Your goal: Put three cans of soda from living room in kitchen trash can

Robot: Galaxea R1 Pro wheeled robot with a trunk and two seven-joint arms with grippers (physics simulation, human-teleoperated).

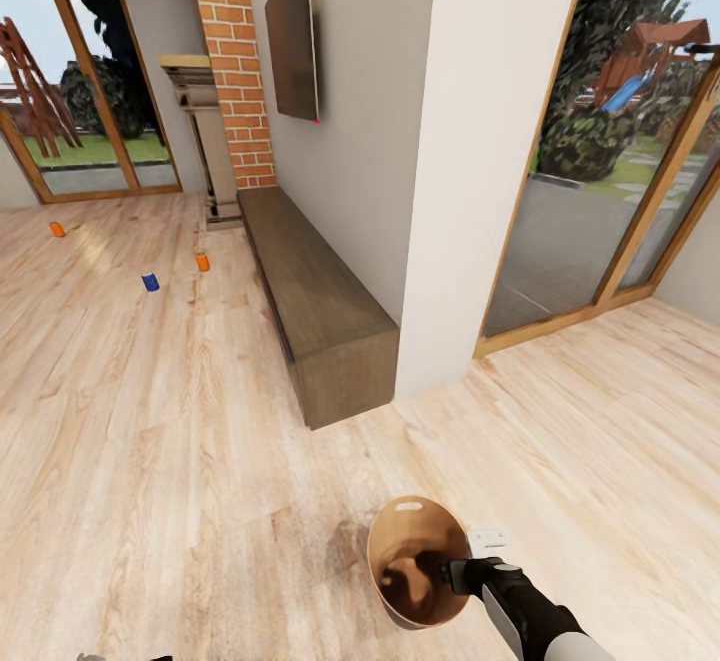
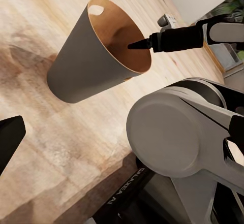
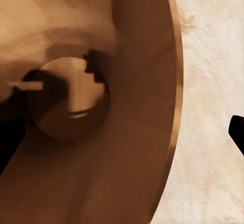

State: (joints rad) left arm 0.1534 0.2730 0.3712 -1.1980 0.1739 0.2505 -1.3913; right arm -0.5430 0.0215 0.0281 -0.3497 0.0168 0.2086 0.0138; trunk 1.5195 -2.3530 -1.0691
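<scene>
While the right jaws (image 1: 447,573) are open astride its rim, the tash can (image 1: 400,541) holds nothing; left jaws' state unclear.

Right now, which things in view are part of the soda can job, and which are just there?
Part of the job:
- orange soda can on the floor, far left
- orange soda can near the cabinet
- blue soda can between them
- trash can, right gripper over its rim

Just there:
- long wooden cabinet
- wall TV
- brick fireplace
- glass doors
</scene>
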